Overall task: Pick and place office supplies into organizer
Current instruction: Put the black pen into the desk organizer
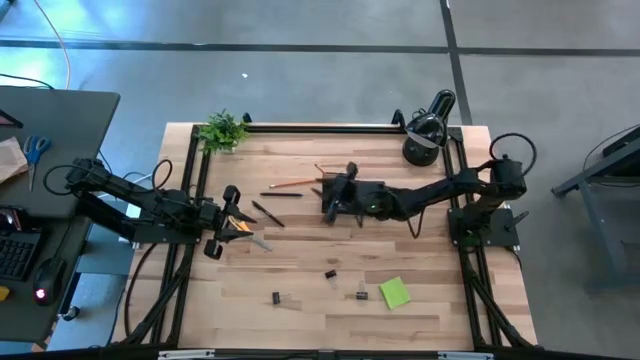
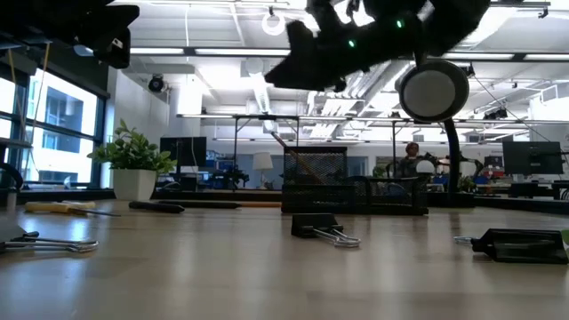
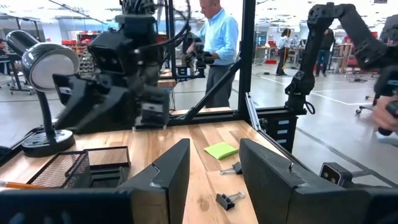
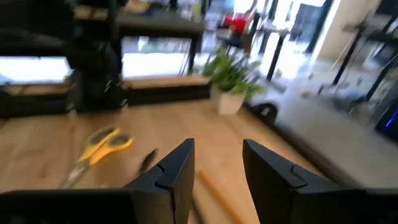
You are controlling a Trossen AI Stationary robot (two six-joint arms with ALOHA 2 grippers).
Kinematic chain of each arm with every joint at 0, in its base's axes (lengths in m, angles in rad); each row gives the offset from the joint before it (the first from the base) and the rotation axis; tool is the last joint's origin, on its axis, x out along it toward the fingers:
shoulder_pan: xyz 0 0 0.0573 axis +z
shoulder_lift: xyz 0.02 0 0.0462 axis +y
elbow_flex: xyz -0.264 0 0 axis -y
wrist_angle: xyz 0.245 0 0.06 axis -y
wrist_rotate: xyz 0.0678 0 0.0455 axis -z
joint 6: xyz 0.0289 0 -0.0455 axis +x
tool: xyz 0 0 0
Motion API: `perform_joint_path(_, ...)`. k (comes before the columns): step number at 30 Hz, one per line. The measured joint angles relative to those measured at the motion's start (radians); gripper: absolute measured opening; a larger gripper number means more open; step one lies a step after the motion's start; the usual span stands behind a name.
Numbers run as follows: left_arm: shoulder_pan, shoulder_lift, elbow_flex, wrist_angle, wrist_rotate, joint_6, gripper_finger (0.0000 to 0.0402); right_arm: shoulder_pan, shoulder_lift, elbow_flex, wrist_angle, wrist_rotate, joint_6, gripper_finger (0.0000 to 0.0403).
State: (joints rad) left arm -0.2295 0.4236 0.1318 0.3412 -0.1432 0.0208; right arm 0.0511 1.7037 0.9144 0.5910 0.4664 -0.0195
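The black mesh organizer (image 1: 372,187) (image 2: 356,182) (image 3: 87,168) stands mid-table. My right gripper (image 1: 327,197) (image 4: 217,149) hangs open above its left end, well off the table (image 2: 302,53). My left gripper (image 1: 232,225) (image 3: 214,149) is open and raised over the yellow-handled scissors (image 1: 242,226) (image 4: 99,146), which lie flat. An orange pencil and black pens (image 1: 268,213) lie between the grippers. Binder clips (image 1: 330,273) (image 2: 324,229) and the lime sticky pad (image 1: 394,292) (image 3: 222,150) lie toward the near edge. No blue block shows.
A black domed lamp (image 1: 428,130) (image 3: 50,93) stands at the far right corner and a small plant (image 1: 222,130) (image 4: 233,74) at the far left corner. Black frame rails (image 1: 300,127) border the table. People stand in the room beyond (image 3: 217,43).
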Motion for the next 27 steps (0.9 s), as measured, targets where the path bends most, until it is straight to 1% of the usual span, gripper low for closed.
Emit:
perform_joint_path(3,0.0,0.0,0.0,0.004,0.0,-0.003,0.0129,0.028,0.029,0.068,-0.119,0.005,0.074,0.0128)
perform_joint_path(6,0.0,-0.003,0.0,0.011,0.005,-0.003,0.0129,0.053,0.104,0.113,-0.082,0.007,0.095,0.0128)
perform_joint_path(9,0.0,-0.003,0.0,0.018,0.014,-0.007,0.0129,0.072,0.212,0.17,-0.016,0.004,0.099,0.0128)
perform_joint_path(12,0.0,-0.003,0.0,0.02,0.02,-0.008,0.0129,0.083,0.329,0.253,0.004,0.006,0.098,0.0128)
perform_joint_path(16,0.0,-0.003,0.0,0.03,0.028,-0.033,0.0129,0.093,0.485,0.391,0.001,0.062,0.091,0.0128)
perform_joint_path(19,0.0,-0.003,0.0,0.032,0.053,-0.039,0.0129,0.089,0.592,0.493,-0.029,0.061,0.108,0.0128)
perform_joint_path(22,0.0,-0.003,0.0,0.032,0.066,-0.052,0.0129,0.078,0.671,0.592,-0.081,0.015,0.157,0.0128)
perform_joint_path(24,0.0,-0.003,0.0,0.031,0.068,-0.052,0.0129,0.073,0.706,0.643,-0.149,0.001,0.18,0.0128)
perform_joint_path(27,0.0,-0.003,0.0,0.031,0.068,-0.052,0.0129,0.07,0.735,0.7,-0.245,0.011,0.202,0.0128)
